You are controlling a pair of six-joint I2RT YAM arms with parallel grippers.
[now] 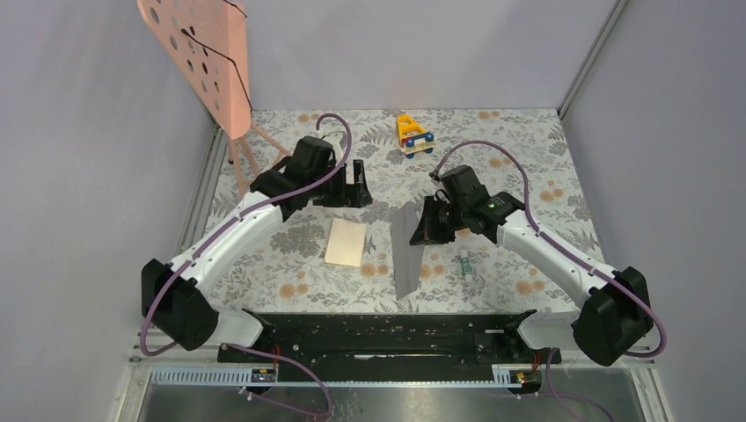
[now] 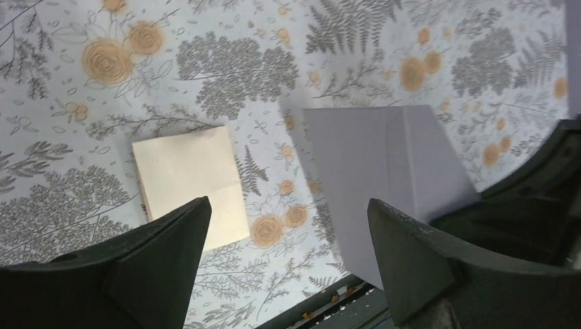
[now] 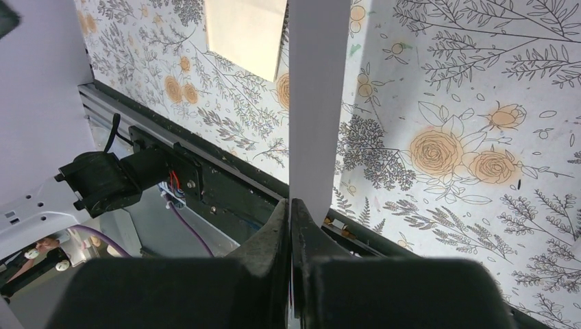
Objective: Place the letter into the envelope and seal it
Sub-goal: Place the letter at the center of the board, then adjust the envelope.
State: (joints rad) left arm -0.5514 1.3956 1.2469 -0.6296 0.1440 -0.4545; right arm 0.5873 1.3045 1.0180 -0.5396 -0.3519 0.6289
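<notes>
The right gripper is clenched on one edge of the envelope, which stretches away from its fingertips as a narrow grey-lilac strip, tipped up off the floral table; whether its mouth gapes cannot be told from here. The left gripper is released, jaws wide with nothing between them, hanging above the table. The tan letter lies flat beneath it, just ahead of its left finger, and the envelope sits just ahead of its right finger, apart from the letter. The step in hand looks like fetching the letter. To do it well, the left gripper should shift toward its own left until one edge of the sheet lies between the fingers, then come down low and close gently, since a flat sheet gives little to pinch and may slide on the cloth. Taking it by a short edge would leave the opposite end free to lead into the envelope. Meanwhile the right gripper's hold should stay firm and steady so the opening faces the incoming sheet.
</notes>
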